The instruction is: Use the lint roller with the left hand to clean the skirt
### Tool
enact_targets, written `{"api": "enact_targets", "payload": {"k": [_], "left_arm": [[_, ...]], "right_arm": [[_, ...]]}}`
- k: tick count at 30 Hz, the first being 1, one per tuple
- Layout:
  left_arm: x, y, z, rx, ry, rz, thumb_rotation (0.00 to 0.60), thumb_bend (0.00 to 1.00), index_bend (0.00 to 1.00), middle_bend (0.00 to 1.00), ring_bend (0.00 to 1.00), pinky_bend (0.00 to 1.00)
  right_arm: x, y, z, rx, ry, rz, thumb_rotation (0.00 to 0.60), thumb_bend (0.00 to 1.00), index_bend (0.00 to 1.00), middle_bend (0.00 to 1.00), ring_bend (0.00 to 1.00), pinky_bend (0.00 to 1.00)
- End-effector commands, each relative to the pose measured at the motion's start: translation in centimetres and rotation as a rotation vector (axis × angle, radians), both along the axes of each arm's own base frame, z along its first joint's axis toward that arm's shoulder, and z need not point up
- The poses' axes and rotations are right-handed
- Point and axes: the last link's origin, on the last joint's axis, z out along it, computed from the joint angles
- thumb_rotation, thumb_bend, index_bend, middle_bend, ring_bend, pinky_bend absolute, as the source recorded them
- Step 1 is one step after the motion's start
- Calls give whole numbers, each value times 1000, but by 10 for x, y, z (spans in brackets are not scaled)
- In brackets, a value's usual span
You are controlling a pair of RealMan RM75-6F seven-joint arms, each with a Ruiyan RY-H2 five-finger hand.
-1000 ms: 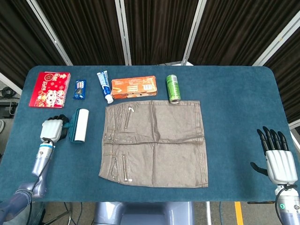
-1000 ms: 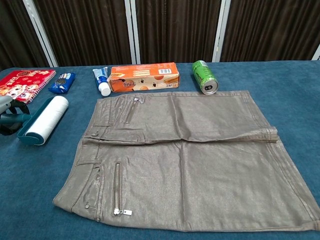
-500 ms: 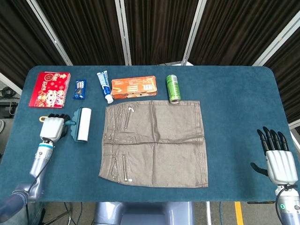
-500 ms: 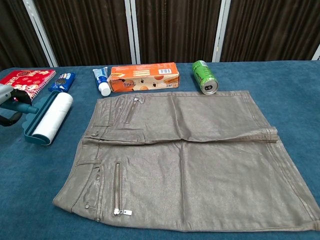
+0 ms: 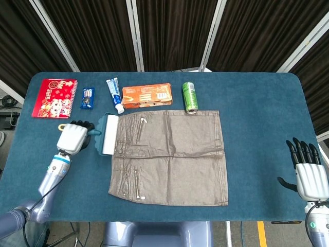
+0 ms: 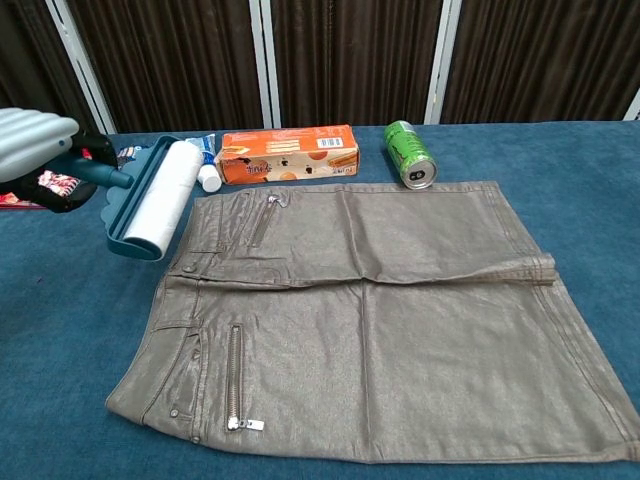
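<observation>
A grey-brown skirt (image 5: 172, 154) (image 6: 380, 320) lies flat in the middle of the blue table, waistband to the left. My left hand (image 5: 73, 139) (image 6: 35, 140) grips the handle of the lint roller (image 5: 108, 134) (image 6: 158, 198), a white roll in a teal holder. The roller hangs above the skirt's left edge, near the waistband, with its lower end over the fabric. My right hand (image 5: 309, 174) hovers open above the table's right edge, far from the skirt, and appears only in the head view.
Along the back of the table lie a red booklet (image 5: 54, 98), a blue snack packet (image 5: 87, 98), a toothpaste tube (image 5: 115, 94), an orange box (image 5: 146, 95) and a green can (image 5: 190, 96). The can and box lie close to the skirt's far edge.
My left hand has lifted the lint roller off the table and carried it right, to the skirt's left edge. My right hand has barely moved.
</observation>
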Motion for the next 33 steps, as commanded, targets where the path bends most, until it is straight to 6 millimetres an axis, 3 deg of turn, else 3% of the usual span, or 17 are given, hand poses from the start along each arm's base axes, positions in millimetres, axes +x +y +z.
{"api": "enact_targets", "payload": {"k": [1, 8, 18, 33], "left_arm": [[28, 7, 3, -14, 22, -35, 600, 892, 622, 414, 391, 437], [61, 9, -18, -81, 115, -62, 600, 914, 628, 418, 395, 440], [83, 14, -50, -113, 275, -113, 600, 917, 629, 421, 396, 440], [133, 3, -89, -148, 325, -204, 600, 918, 641, 430, 400, 446]], "right_arm": [[-1, -1, 2, -4, -4, -10, 600, 0, 0, 0, 0, 0], [-7, -4, 5, -12, -7, -42, 600, 0, 0, 0, 0, 0], [-13, -6, 11, -24, -24, -69, 600, 0, 0, 0, 0, 0], [-21, -11, 21, -44, -61, -104, 600, 0, 0, 0, 0, 0]]}}
